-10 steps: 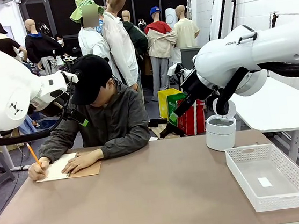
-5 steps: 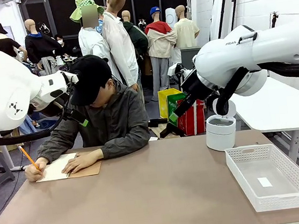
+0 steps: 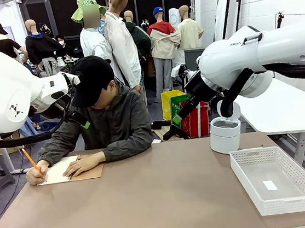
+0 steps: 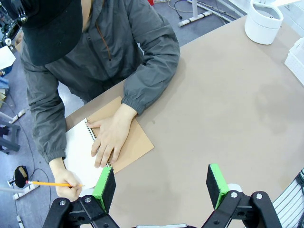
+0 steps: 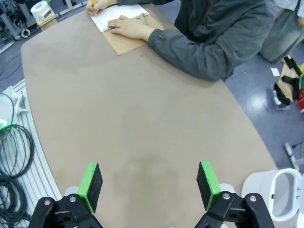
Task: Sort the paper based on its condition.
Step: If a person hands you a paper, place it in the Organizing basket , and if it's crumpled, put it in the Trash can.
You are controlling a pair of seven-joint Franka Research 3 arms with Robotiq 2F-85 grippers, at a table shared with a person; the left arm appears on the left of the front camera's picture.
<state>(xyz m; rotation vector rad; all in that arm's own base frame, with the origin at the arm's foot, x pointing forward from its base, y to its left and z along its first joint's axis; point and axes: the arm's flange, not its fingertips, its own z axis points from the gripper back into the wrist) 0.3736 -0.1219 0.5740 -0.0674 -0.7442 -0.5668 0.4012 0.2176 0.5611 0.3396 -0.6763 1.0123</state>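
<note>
At the table's (image 3: 162, 201) far left corner, a person's hand (image 3: 36, 174) wrote on the paper (image 3: 59, 169), top sheet of a spiral notepad (image 3: 91, 174); left gripper (image 4: 160, 185) and right gripper (image 5: 149, 184) hung released, empty, overhead.

I see a tan table (image 3: 168, 200) with rounded corners. At its far left lies a spiral-bound notepad (image 3: 60, 171), open on its brown cardboard backing. The person's flat hand (image 3: 84, 164) rests on it and the pencil hand (image 3: 36, 175) is at its edge. A white mesh basket (image 3: 290, 204) sits near right, well apart from the notepad.
</note>
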